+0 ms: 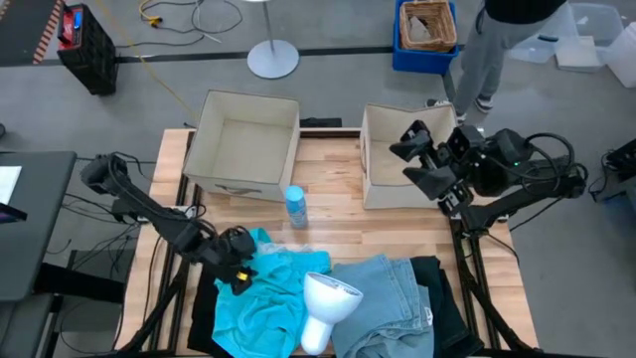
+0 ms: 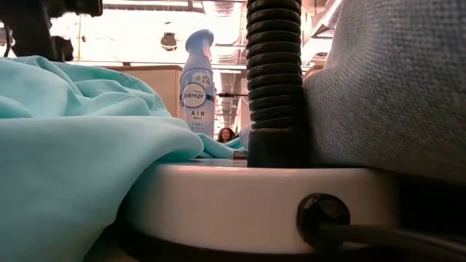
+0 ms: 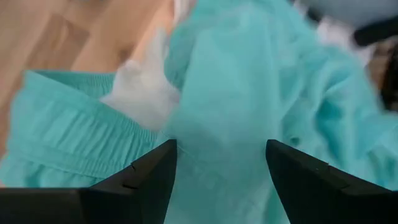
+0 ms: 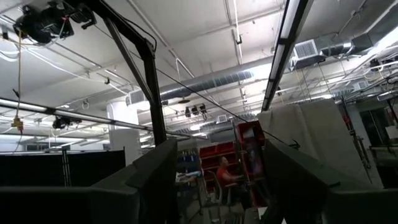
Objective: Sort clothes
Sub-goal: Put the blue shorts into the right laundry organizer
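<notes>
Clothes beside bottle, lamp

Two beige boxes, three garments, one bottle

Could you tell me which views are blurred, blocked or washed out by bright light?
Left wrist view: turquoise garment is soft with blur. Low view: garment and lamp base block most of it, ceiling glare behind the bottle. Right wrist view: bright ceiling strips, dim fingers.

Clothes heaped before the bottle and two boxes.
</notes>
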{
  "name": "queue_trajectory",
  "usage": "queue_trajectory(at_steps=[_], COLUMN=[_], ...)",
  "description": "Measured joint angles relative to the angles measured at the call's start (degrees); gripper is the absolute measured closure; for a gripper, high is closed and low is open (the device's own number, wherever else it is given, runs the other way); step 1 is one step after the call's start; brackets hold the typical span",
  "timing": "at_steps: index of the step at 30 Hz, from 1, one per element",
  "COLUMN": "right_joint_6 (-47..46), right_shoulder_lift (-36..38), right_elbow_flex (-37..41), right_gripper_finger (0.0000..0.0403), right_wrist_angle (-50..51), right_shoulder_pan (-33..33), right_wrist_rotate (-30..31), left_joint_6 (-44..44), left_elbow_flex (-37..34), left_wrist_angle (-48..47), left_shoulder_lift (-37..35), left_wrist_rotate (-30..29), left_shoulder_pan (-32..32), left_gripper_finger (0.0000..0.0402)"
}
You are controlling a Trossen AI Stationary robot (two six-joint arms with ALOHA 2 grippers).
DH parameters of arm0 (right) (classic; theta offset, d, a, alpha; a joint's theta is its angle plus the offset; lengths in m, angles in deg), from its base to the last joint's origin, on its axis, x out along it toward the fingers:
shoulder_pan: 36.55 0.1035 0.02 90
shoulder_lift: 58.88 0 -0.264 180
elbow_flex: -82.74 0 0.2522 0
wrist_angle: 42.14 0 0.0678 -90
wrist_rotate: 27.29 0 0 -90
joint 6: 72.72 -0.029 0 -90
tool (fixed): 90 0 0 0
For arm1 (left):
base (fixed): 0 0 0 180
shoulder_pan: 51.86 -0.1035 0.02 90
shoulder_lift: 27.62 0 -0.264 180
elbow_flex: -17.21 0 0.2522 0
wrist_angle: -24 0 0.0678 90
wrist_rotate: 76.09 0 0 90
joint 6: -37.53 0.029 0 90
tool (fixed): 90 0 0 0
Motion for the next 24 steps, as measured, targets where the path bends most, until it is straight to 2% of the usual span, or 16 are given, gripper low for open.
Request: queue_trajectory(at_steps=[7,11,15,22,24], right_joint_6=[0.00,-0.02,-0.03,-0.19,-1.04], right_shoulder_lift=[0.63,1.19,1.58,1.73,1.73], right_elbow_flex=[0.00,0.00,0.00,0.00,0.00], right_gripper_finger=[0.0143,0.0143,0.0143,0.0143,0.0143], right_wrist_angle=[-0.24,0.06,-0.11,-0.01,0.00], right_shoulder_pan=[-0.01,-0.01,-0.01,0.02,0.02], right_wrist_rotate=[0.00,0.00,0.00,-0.01,0.00], left_joint_6=[1.24,0.83,1.01,0.83,0.90], left_elbow_flex=[0.00,0.02,0.29,2.74,5.54], left_wrist_angle=[0.17,0.93,1.57,2.42,0.50], left_shoulder_lift=[10.00,15.07,19.33,19.78,18.08], left_wrist_rotate=[4.45,7.80,10.12,14.89,15.90], left_shoulder_pan=[-1.46,-1.89,-1.89,-1.99,-2.07], left_gripper_finger=[0.0162,0.0188,0.0242,0.0380,0.0387])
